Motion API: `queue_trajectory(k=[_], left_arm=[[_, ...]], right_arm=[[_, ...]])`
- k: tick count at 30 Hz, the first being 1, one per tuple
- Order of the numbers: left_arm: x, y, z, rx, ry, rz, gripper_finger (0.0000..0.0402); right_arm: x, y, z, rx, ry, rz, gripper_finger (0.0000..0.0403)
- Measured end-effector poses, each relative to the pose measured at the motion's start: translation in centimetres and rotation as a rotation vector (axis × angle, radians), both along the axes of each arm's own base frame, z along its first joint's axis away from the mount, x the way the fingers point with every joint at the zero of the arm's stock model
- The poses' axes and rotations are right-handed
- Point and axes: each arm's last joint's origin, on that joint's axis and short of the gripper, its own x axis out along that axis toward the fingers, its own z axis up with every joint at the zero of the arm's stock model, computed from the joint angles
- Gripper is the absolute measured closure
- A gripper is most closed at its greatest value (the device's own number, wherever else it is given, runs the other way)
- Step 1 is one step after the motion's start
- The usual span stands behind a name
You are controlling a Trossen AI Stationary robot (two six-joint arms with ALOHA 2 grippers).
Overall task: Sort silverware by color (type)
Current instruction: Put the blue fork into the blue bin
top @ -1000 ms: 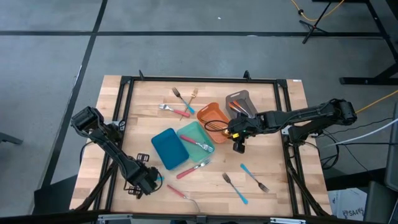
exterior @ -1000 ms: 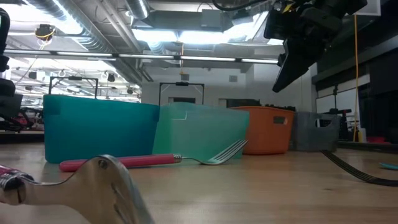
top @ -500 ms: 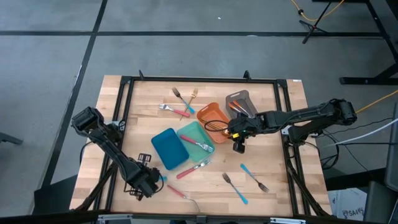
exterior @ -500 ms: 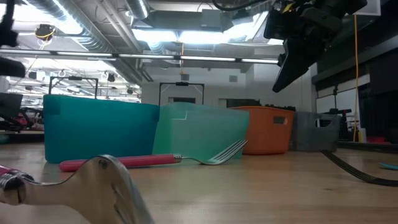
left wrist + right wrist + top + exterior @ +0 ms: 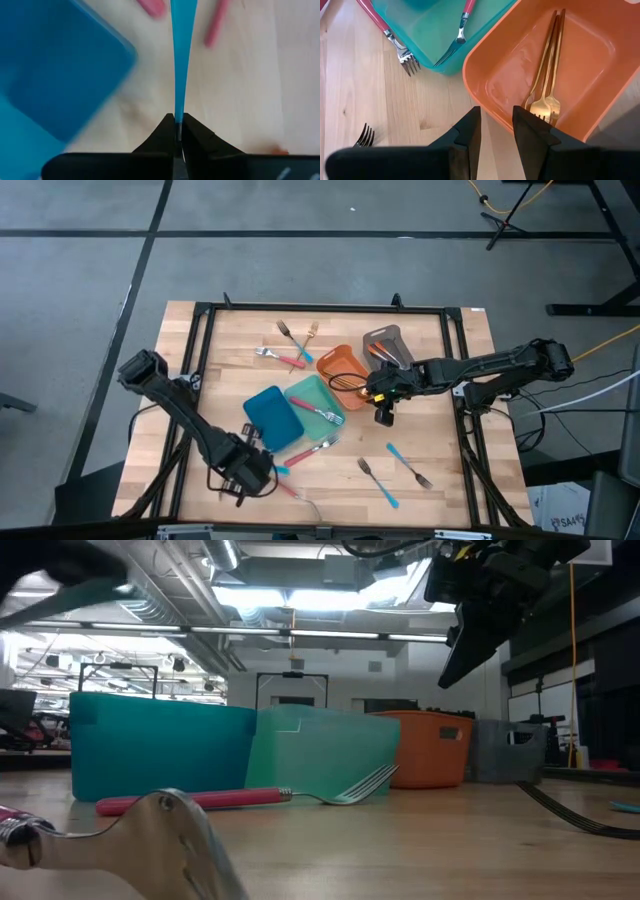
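Our left gripper (image 5: pixel 178 131) has its fingers clamped on a blue-handled utensil (image 5: pixel 179 60), lifted just beside the blue tray (image 5: pixel 272 418), probably its bin. Pink-handled forks (image 5: pixel 308 450) lie close by. Our right gripper (image 5: pixel 496 131), fingers apart and empty, waits beside the orange tray (image 5: pixel 485 60), farther from the blue tray.
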Motion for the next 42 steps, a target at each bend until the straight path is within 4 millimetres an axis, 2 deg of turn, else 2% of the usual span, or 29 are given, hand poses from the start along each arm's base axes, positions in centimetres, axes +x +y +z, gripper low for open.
queue_trajectory(k=[8, 13, 27, 31, 42], left_arm=[[3.1, 1.6, 3.3, 0.016, -0.136, -0.054, 0.039], [4.4, 2.9, 4.5, 0.044, -0.178, -0.109, 0.039], [6.6, 7.4, 4.7, 0.105, -0.168, -0.172, 0.039], [6.6, 8.3, 3.7, 0.091, -0.136, -0.152, 0.039], [4.9, 9.1, -0.5, 0.101, 0.014, -0.184, 0.039]], right_arm=[[0.0, 0.0, 0.0, 0.0, 0.0, 0.0, 0.0297], [0.0, 0.0, 0.0, 0.0, 0.0, 0.0, 0.0297], [0.0, 0.0, 0.0, 0.0, 0.0, 0.0, 0.0297], [0.0, 0.0, 0.0, 0.0, 0.0, 0.0, 0.0297], [0.0, 0.0, 0.0, 0.0, 0.0, 0.0, 0.0297]])
